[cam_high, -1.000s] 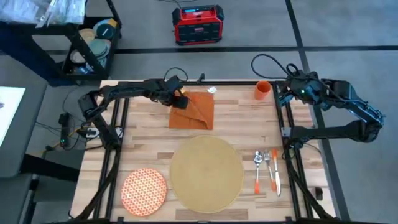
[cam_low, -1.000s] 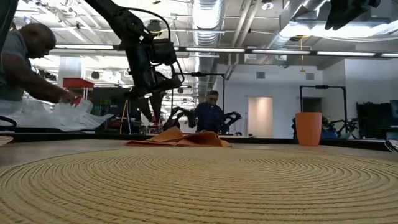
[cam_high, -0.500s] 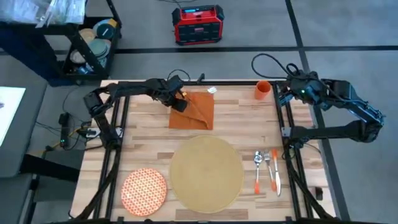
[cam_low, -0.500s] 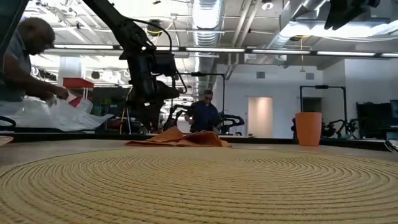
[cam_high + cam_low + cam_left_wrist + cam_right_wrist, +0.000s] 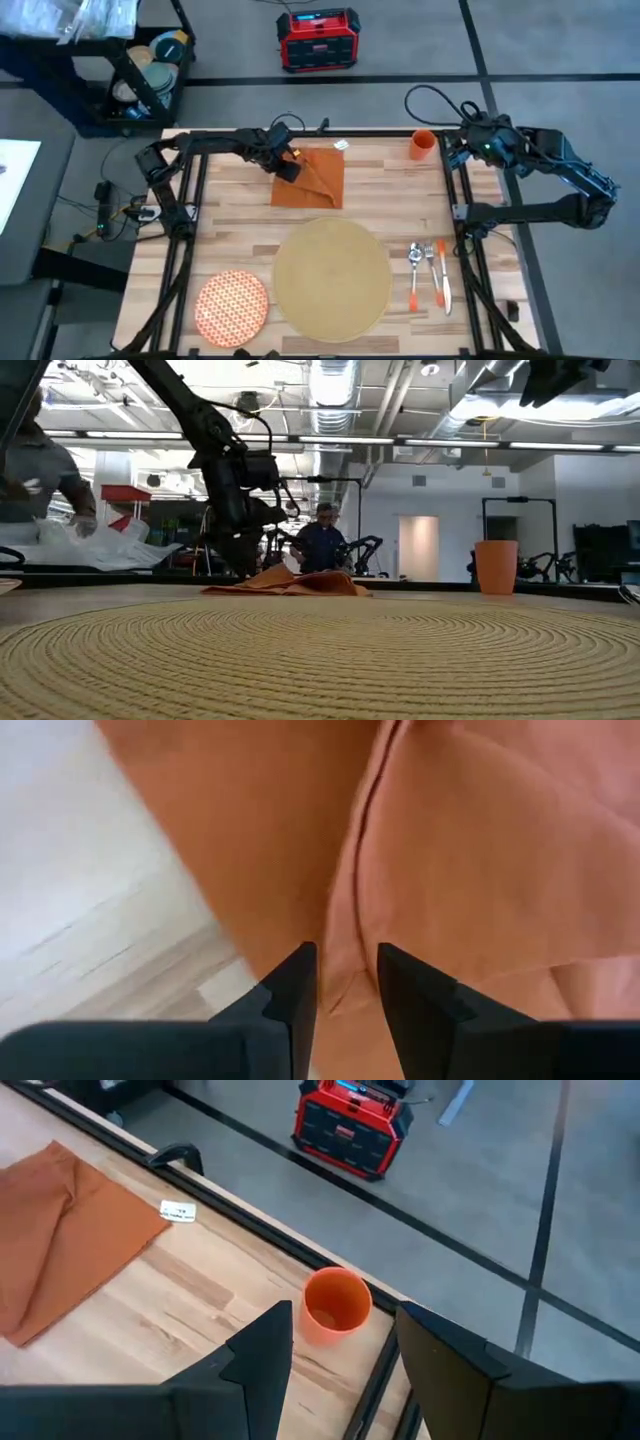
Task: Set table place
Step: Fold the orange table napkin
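Observation:
The rust-orange napkin [image 5: 312, 180] lies rumpled on the far middle of the table [image 5: 230, 210], with a raised fold [image 5: 282, 574]. My left gripper [image 5: 288, 166] is down on the napkin's far left part, shut on cloth. The tan woven placemat [image 5: 332, 278] lies near the front. The orange-patterned plate [image 5: 232, 307] lies to its left and the orange-handled cutlery [image 5: 430, 275] to its right. The small orange cup [image 5: 422, 146] stands at the far right edge. My right gripper [image 5: 340, 1320] hangs open above that corner, touching nothing. My left gripper pinches a ridge of the napkin [image 5: 345, 982] between its two fingers [image 5: 298, 982], near the cloth's far left corner. The fingers come from above, pointing down. How many layers lie between them does not show. The napkin rests on the table, slack.
A small white tag [image 5: 340, 146] lies beside the napkin's far right corner. Black frame rails [image 5: 185, 230] run along both sides of the table. Beyond the far edge stand a red box [image 5: 318, 38] and a cart [image 5: 130, 80]. People move in the room behind.
My left gripper has come down from above the napkin onto its far left part, shifting slightly toward the front. The napkin has kept its place and shape.

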`<act>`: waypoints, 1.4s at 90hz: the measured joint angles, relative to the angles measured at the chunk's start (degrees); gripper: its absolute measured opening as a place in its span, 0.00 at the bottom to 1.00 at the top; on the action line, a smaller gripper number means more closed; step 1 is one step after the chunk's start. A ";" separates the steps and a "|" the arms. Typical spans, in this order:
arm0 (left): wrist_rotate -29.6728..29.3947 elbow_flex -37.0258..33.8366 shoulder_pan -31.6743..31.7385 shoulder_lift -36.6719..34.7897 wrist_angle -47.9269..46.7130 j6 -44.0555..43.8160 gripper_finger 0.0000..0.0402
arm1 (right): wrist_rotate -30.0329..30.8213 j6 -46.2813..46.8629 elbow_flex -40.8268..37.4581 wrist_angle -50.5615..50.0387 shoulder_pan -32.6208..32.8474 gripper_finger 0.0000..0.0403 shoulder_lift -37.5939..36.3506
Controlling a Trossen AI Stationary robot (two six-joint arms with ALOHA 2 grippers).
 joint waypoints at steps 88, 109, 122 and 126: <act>4.19 -3.45 0.11 0.00 6.09 -3.56 0.01 | 0.23 -0.89 0.00 1.09 -0.07 0.42 2.31; 6.57 -3.45 0.11 0.00 5.92 -9.44 0.00 | 0.25 -1.57 0.00 1.07 -0.07 0.42 2.67; 8.52 -2.64 0.09 0.00 5.93 -11.77 0.00 | 0.25 -1.57 0.00 1.05 -0.07 0.42 2.64; 9.02 -1.98 0.09 0.00 5.98 -12.15 0.00 | 0.25 -1.58 0.00 1.05 -0.07 0.42 2.67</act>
